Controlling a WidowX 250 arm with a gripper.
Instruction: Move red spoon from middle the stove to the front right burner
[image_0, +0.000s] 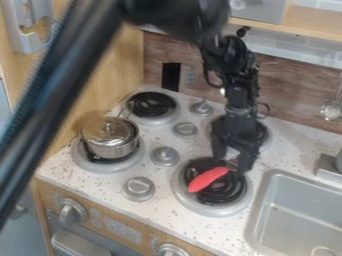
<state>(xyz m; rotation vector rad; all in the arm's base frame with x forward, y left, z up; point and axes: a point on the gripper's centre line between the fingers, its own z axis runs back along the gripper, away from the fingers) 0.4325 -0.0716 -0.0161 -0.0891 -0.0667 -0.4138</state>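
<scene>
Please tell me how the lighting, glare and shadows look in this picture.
In the camera view, the light falls bright and fairly even on the speckled stovetop; the shiny pot catches pale glints; the black gripper shows little shading; the red spoon stands out brightly against the dark coils.

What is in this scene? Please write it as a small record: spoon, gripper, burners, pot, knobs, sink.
spoon: red spoon, over the front right burner
gripper: black two-finger gripper, fingers apart, at the spoon's far end
back left burner: black coil
front left burner: silver metal pot with lid
knobs: four round grey knobs between left and right burners
sink: grey rectangular basin, right of the stove
</scene>
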